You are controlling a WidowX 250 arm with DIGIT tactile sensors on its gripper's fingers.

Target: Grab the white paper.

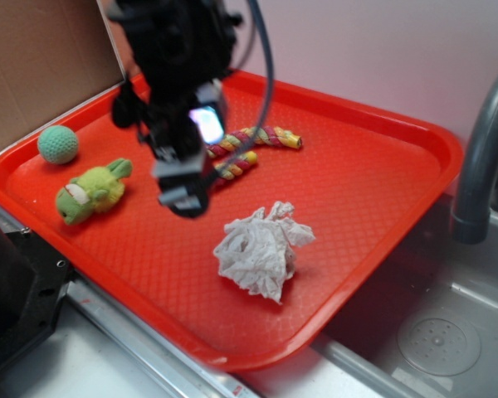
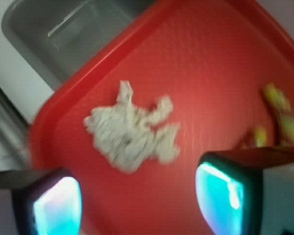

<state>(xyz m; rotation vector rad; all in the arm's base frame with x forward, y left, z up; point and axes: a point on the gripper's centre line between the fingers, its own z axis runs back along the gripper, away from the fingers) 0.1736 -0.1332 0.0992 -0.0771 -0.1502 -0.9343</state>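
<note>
The black robot arm (image 1: 170, 50) reaches down from twelve o'clock; its black gripper (image 1: 185, 178) hangs with jaws apart, empty.

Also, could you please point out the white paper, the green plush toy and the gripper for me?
white paper (image 1: 259, 249): exterior view, middle of the crumpled wad.
green plush toy (image 1: 90, 192): exterior view, on its body.
gripper (image 2: 137, 198): wrist view, midway between its two fingertips.

Crumpled white paper (image 1: 260, 249), textured plastic tray (image 1: 382, 178)
</note>
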